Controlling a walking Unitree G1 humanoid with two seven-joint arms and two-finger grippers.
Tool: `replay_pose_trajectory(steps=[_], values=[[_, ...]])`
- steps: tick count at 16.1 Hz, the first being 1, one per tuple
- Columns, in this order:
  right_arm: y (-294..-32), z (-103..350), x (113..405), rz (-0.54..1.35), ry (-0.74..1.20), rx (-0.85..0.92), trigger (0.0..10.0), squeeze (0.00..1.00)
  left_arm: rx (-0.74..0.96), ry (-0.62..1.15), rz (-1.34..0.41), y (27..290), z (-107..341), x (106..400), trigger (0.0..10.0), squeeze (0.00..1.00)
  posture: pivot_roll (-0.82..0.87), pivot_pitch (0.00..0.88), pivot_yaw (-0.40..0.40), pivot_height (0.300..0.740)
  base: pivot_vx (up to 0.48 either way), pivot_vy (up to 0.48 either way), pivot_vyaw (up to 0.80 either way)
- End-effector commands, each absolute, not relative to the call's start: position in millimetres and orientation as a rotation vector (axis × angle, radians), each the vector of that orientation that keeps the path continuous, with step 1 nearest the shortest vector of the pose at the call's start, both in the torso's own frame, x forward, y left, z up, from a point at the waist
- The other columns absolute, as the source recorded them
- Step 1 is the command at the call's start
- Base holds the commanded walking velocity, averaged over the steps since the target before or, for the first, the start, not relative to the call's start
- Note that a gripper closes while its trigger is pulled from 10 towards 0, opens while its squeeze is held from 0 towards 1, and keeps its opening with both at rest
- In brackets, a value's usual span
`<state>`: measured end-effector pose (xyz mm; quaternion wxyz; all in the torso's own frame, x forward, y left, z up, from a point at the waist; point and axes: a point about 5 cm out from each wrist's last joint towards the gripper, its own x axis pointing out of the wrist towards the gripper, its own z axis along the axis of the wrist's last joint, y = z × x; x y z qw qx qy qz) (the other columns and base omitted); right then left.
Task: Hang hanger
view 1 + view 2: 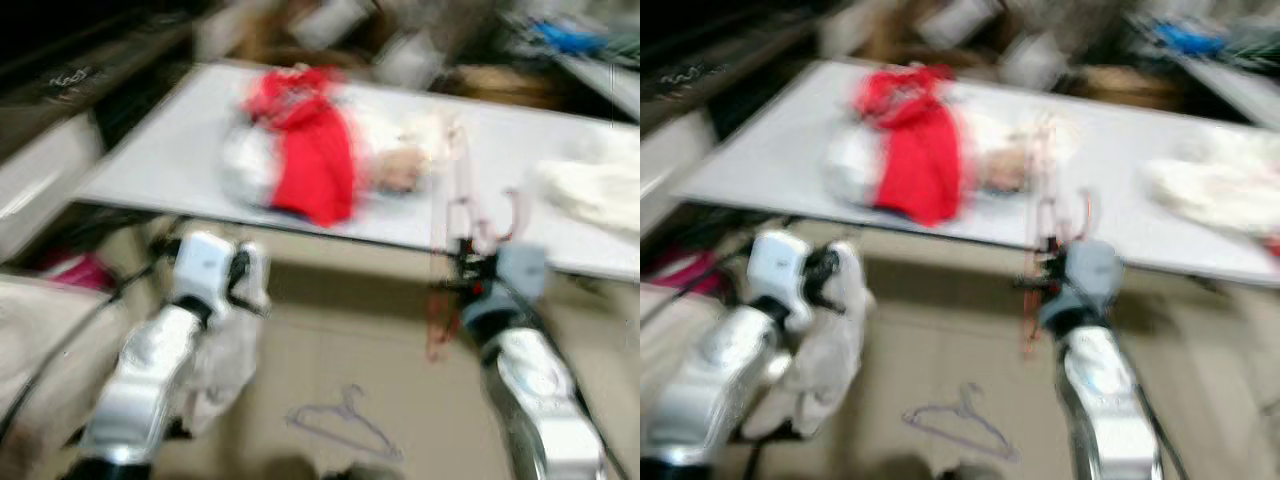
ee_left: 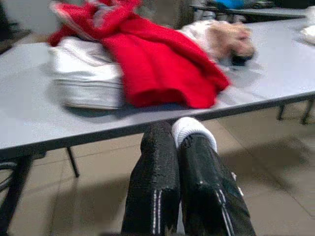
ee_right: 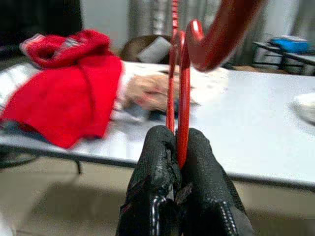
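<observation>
Right wrist view: right gripper (image 3: 179,147) grasps red hanger (image 3: 183,98); left gripper (image 2: 182,142) clenches white cloth (image 2: 193,129); hanging undone.

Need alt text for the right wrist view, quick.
The right tool is shut on a red hanger that rises from its tips. Behind it is a grey table with a red garment.

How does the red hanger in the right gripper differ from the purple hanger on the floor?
The red hanger is clamped upright between the right gripper's fingers, in front of the table; the purple hanger lies flat on the floor, untouched. The red hanger looks thicker and glossy; the floor hanger is purple. Both have a hook.
</observation>
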<state>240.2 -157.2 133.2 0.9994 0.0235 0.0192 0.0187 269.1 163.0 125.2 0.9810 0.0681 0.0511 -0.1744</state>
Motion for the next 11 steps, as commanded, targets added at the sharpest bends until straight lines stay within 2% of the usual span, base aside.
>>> replay_pose_trajectory(steps=[1,4,9,11], values=[[-163.0,140.0,242.8,0.015,0.011,0.033,10.0,0.00,0.117,0.075,-0.367,157.6,130.7,270.7,10.0,0.00,-0.09,0.000,-0.025,0.740,0.000,0.480,-0.80],[-164.9,136.8,243.0,0.008,0.034,0.050,10.0,0.00,0.089,0.056,-0.340,157.2,133.1,273.7,10.0,0.00,-0.10,0.000,-0.018,0.740,0.000,0.000,-0.80],[-173.5,120.3,249.3,0.036,0.185,0.037,10.0,0.00,0.101,0.036,-0.337,156.9,135.7,274.4,10.0,0.00,-0.08,0.000,-0.036,0.740,0.000,0.000,0.00],[-169.3,123.2,250.5,0.080,0.163,0.000,10.0,0.00,0.099,0.027,-0.348,155.2,136.7,274.0,10.0,0.00,-0.08,0.000,-0.039,0.740,0.000,0.000,0.00]])
